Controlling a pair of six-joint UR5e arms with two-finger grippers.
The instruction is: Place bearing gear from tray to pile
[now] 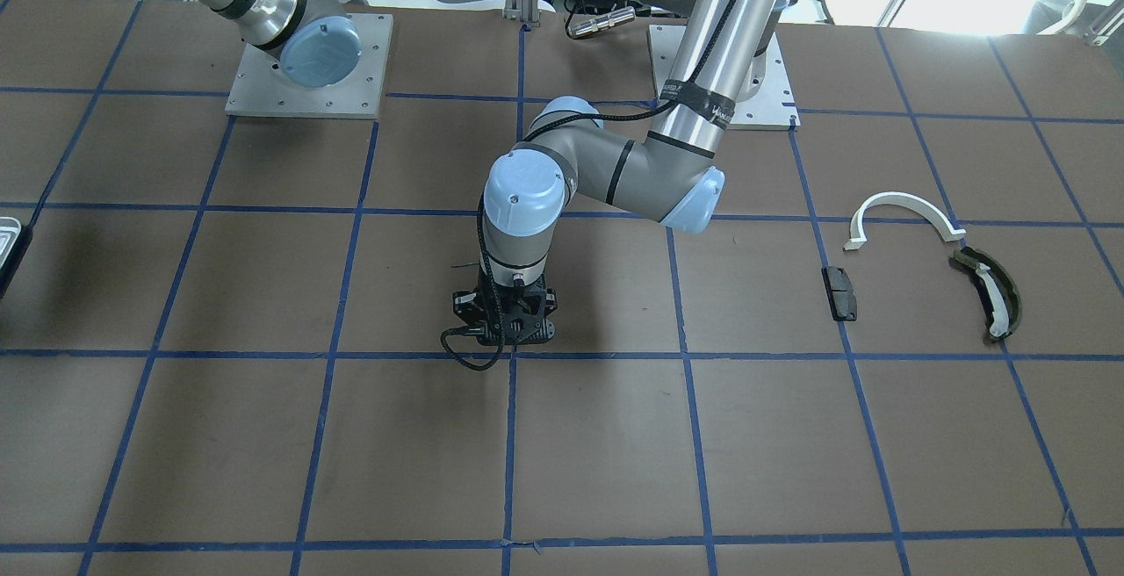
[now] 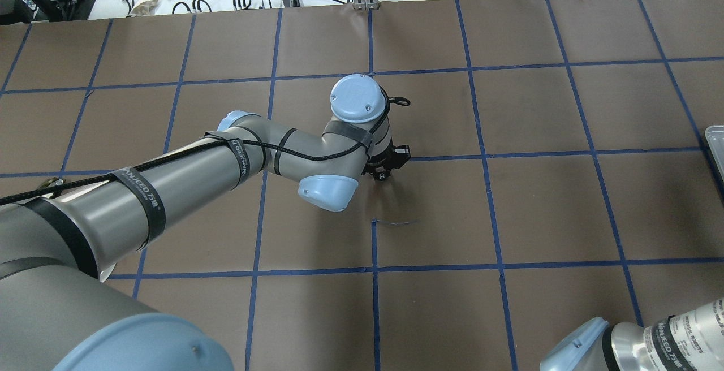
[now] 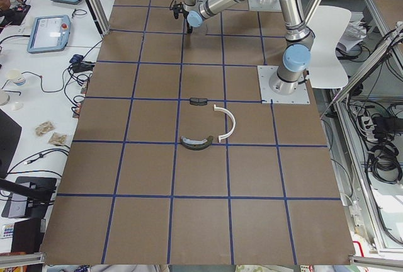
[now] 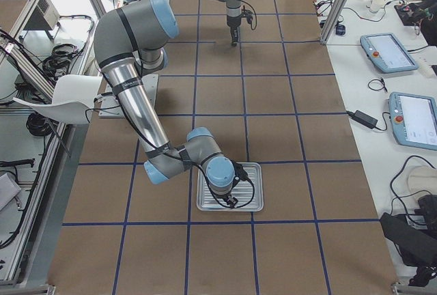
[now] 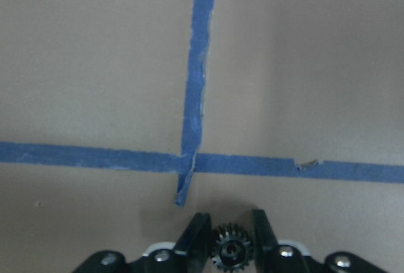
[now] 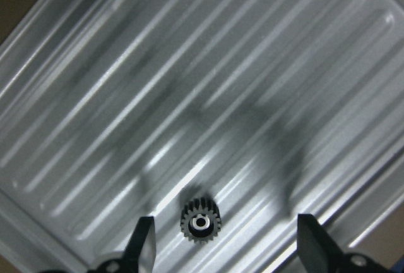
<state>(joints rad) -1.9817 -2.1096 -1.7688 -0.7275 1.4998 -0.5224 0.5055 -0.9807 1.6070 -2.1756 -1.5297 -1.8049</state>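
My left gripper (image 5: 231,222) is shut on a small dark toothed bearing gear (image 5: 231,251) and stands low over a blue tape crossing in the table's middle (image 1: 507,330). The pile lies apart from it, towards my left side: a white half-ring arc (image 1: 904,214), a small black block (image 1: 839,292) and a dark olive curved piece with a white strip (image 1: 990,293). My right gripper (image 6: 226,238) is open above the ribbed silvery tray (image 6: 265,64). A second gear (image 6: 201,221) lies flat on the tray between its fingers.
The tray (image 4: 254,187) sits on my right side of the table, its edge showing in the overhead view (image 2: 715,145). Blue tape lines grid the brown table. Cables and control tablets (image 4: 388,52) lie on the side benches beyond the table.
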